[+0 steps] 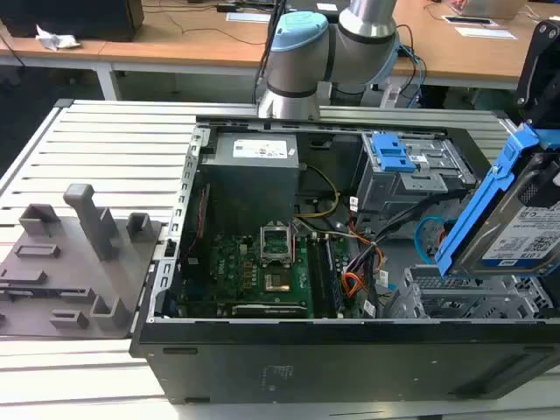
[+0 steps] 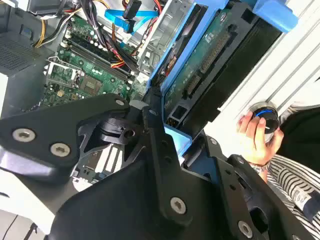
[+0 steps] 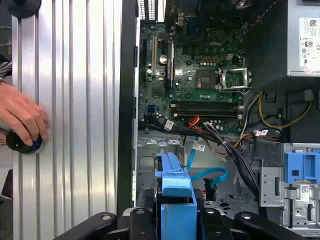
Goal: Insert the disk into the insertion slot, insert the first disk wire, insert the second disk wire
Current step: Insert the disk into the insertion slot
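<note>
Disk (image 1: 525,219) clamped in end effector (image 3: 174,212), tilted above insertion slot (image 1: 464,302); step one unfinished, levelling and alignment needed.

The disk (image 1: 529,219) has a bare silver metal body with a white paper label. Its caddy (image 1: 477,206) is smooth, bright blue plastic. The insertion slot (image 1: 455,302) is grey perforated sheet metal. The table (image 1: 105,144) is ribbed metal with a satin finish. The fixture plate (image 1: 70,254) looks like matt grey plastic.

Exterior view high over the open computer case (image 1: 306,367); both wrist views close above its drive bay, steeply downward.
</note>
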You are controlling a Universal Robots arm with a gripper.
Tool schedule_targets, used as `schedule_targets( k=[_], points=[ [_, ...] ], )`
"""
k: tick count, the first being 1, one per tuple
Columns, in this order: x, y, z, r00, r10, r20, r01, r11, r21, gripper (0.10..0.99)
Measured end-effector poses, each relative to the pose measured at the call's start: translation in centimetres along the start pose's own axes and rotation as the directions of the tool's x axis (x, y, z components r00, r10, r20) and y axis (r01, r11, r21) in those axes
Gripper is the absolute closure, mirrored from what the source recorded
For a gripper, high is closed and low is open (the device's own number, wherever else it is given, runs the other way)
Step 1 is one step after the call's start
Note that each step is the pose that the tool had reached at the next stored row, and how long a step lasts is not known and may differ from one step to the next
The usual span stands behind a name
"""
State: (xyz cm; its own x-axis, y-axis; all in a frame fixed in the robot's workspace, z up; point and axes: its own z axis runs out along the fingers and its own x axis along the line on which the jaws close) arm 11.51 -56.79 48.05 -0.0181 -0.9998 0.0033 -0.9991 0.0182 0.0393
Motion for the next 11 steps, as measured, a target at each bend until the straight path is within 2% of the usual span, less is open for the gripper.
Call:
schedule_targets(
  k=[11],
  points=[
    [-0.01, -0.07, 1.82, 1.0, 0.0, -0.0001, 0.0, 1.0, 0.0, 0.722]
  ],
)
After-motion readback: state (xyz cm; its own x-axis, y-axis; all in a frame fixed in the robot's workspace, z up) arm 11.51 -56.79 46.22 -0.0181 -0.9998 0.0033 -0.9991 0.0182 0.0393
